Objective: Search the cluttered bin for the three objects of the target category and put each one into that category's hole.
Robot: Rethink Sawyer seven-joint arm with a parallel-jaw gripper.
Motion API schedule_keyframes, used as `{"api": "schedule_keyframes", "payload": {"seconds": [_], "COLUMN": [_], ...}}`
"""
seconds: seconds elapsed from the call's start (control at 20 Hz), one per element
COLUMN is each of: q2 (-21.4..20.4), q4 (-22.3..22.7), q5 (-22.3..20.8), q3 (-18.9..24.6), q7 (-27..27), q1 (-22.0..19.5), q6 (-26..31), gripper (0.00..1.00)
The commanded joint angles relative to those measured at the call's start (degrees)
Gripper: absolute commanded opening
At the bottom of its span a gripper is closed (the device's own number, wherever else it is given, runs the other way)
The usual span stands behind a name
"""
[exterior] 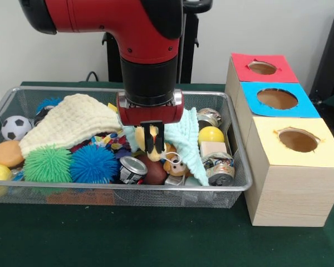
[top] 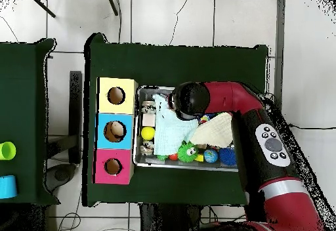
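The silver wire-mesh bin [exterior: 100,196] is full of toys, cans and cloths; it also shows in the overhead view [top: 137,126]. My gripper [exterior: 152,146] reaches down into the middle of the bin, its black fingers close together on the yellow duck [exterior: 140,136], which shows behind and below them. A tan plush face with a brown body [exterior: 176,164], the monkey, lies just right of the fingertips in the front view. What looks like a third plush, green with white eyes, shows in the overhead view. The red-topped hole [exterior: 262,68] is the far one in the box row, and it also shows in the overhead view [top: 113,167]. In the overhead view the arm hides the gripper.
A mint cloth [exterior: 192,142] and a cream knitted cloth [exterior: 67,122] drape over the toys. Green [exterior: 47,164] and blue [exterior: 93,164] spiky balls, cans [exterior: 132,169] [exterior: 220,173], a yellow ball [exterior: 211,134] and a soccer ball [exterior: 15,127] crowd the bin. Blue [exterior: 276,98] and yellow [exterior: 298,140] holes sit nearer.
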Motion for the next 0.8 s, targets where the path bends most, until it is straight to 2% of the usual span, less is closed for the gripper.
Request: {"api": "schedule_keyframes", "payload": {"seconds": [0.05, 0.3, 0.6, 0.8], "q2": [1.06, 0.89, -3.44, -4.24], "q4": [2.79, 2.84, 4.85, 4.25], "q5": [-3.01, -2.65, -0.18, 1.00], "q3": [3.04, 3.23, 3.65, 4.01], "q7": [-8.66, -8.73, -7.71, -7.75], "q1": [-0.35, -0.54, -0.67, -0.59], "q6": [-2.65, -2.38, 0.48, 2.62], "gripper": [0.00, 0.00, 0.00, 0.00]}}
